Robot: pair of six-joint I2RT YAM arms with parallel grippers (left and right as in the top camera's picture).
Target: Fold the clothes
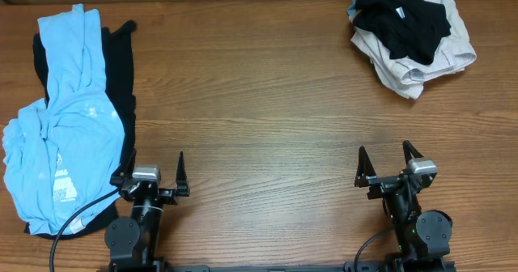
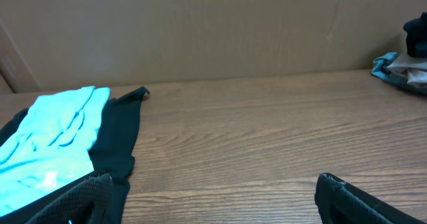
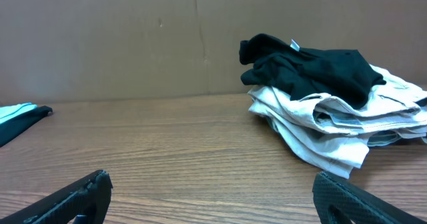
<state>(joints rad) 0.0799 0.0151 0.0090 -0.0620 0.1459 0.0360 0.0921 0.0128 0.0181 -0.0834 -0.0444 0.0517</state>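
garment pile at the left edge of the table, heap at its far right corner

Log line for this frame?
stage: not started | left pincer: open, empty | right pincer: open, empty | blue shirt: atop black garment, left | black top: atop beige pile, right

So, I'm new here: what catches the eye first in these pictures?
A light blue shirt lies over a black garment at the left edge of the table. A black top is heaped on beige clothes in the far right corner. The left tool and right tool sit open and empty at the near edge.
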